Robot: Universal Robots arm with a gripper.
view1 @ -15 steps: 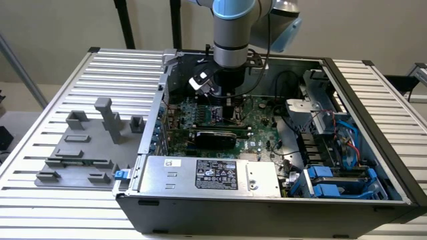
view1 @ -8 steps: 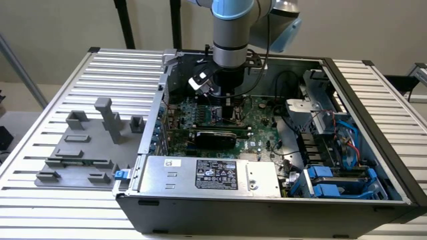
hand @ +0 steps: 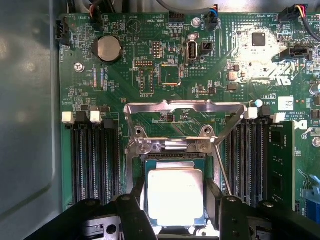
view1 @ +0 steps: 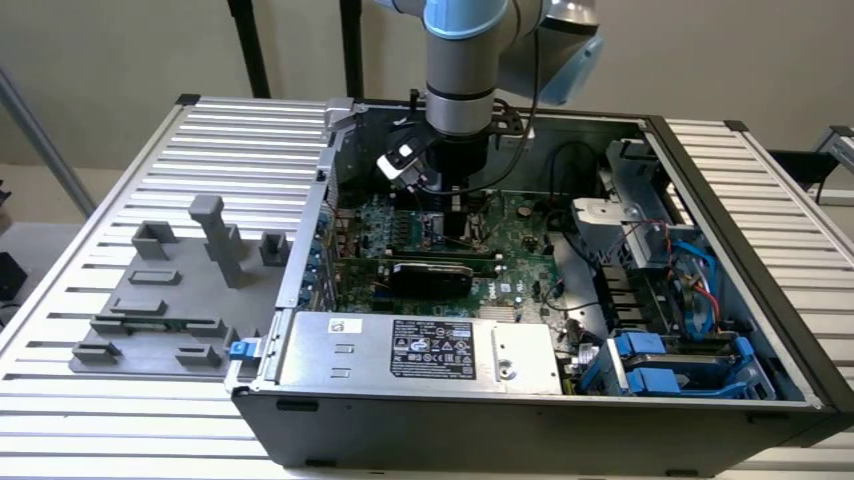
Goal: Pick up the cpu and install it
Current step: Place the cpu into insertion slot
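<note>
Silvery metal is shining back at me from the small flat square cpu (hand: 175, 197), its bright top plate edged by a pale rim. It is sitting squarely within the dark square socket (hand: 170, 161) on the green motherboard (hand: 200, 75). The black gripper (hand: 177, 195) is hanging right over that socket. Its two fingers (hand: 135, 215) are pressing against opposite edges of the cpu, so the claw is clamped on the chip rather than standing clear of it. Whether the cpu is resting fully in the socket or hanging just above it, I cannot tell.

The socket's bright steel load frame (hand: 185, 107) is standing flipped open at the edge of the socket away from the fingers, and a thin lever rod (hand: 223, 172) is slanting just beside the socket. Rows of black memory slots (hand: 95, 160) are running along both sides of the socket, and a green memory stick (hand: 280, 160) is standing in a slot further out on one side. A round silver coin battery (hand: 109, 49) is lying on the board well beyond the open frame.

From where I am standing, the grey robot arm (view1: 467, 60) is pointing straight down into the open dark-grey computer case (view1: 534, 420), directly above the socket. A silvery power supply box (view1: 414, 350) is sitting in the case near the socket. Grey plastic fixture blocks (view1: 174, 290) are standing outside the case on the ribbed aluminium table (view1: 240, 130), well apart from the socket.
</note>
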